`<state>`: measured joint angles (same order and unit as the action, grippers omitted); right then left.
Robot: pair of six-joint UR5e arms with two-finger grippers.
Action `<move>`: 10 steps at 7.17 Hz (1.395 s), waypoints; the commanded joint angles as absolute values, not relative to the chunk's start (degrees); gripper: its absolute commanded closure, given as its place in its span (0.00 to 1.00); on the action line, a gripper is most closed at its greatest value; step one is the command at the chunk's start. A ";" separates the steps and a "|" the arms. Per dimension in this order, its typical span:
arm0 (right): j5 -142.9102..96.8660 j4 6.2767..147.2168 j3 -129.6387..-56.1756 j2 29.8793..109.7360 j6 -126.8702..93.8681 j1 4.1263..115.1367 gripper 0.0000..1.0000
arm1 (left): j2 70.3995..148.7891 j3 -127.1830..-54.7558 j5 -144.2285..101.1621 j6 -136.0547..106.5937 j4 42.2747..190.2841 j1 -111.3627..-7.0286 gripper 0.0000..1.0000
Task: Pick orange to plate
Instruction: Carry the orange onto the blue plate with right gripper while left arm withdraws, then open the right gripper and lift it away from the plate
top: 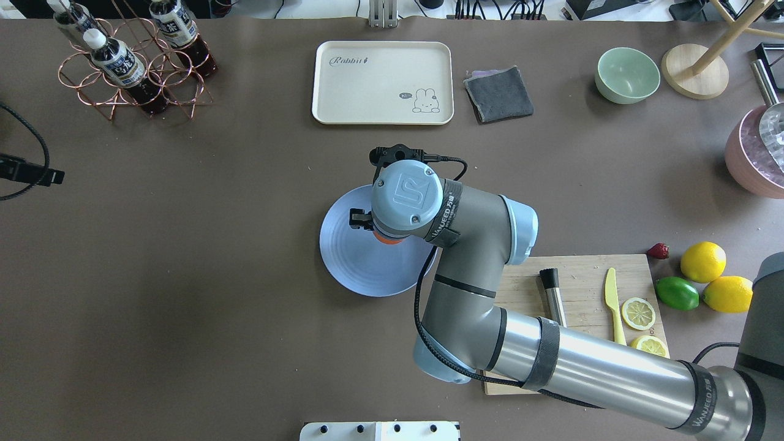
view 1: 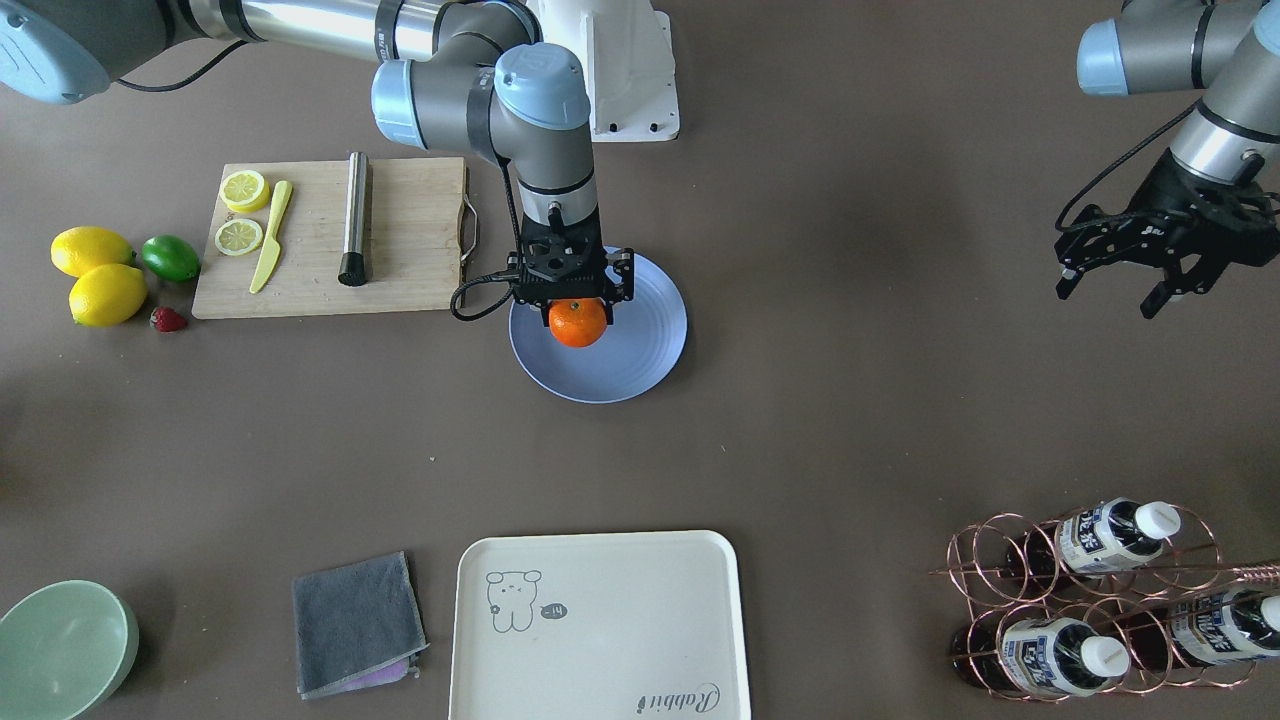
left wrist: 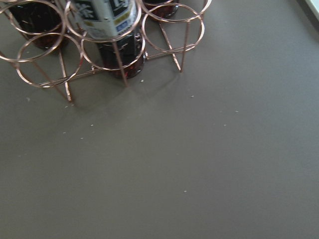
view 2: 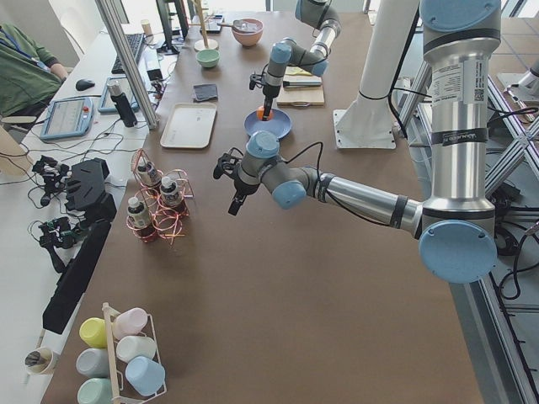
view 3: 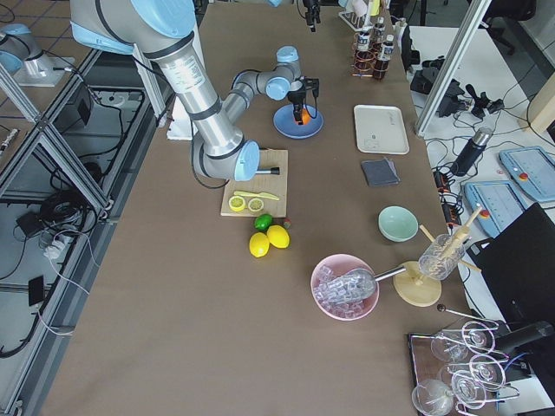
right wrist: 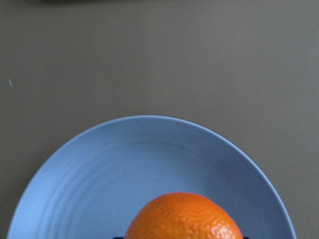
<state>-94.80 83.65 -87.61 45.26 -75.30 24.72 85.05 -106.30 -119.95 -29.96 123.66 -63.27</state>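
Note:
The orange (view 1: 578,322) sits between the fingers of my right gripper (view 1: 580,305), which points straight down and is shut on it. It hangs over about the middle of the pale blue plate (view 1: 640,350), close to its surface; whether it touches I cannot tell. In the right wrist view the orange (right wrist: 184,216) fills the bottom edge, with the plate (right wrist: 124,164) spread beyond it. From overhead the wrist hides all but a sliver of the orange (top: 387,240). My left gripper (view 1: 1108,295) hovers open and empty far to the side, near the bottle rack.
A cutting board (view 1: 400,240) with lemon slices, a yellow knife and a metal cylinder lies beside the plate. Two lemons (view 1: 92,250), a lime (view 1: 170,258) and a strawberry (view 1: 168,319) lie beyond it. The cream tray (view 1: 600,625), grey cloth (view 1: 355,620), green bowl (view 1: 60,650) and copper bottle rack (view 1: 1090,600) line the far edge.

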 commanded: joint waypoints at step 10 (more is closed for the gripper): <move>-121.03 99.32 -111.57 59.61 -60.89 50.18 0.00 | 84.90 -103.62 -126.47 -24.35 122.96 -70.74 0.02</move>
<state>-111.30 98.12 -105.03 52.25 -67.50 40.50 84.79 -103.34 -126.44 -24.45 123.13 -70.14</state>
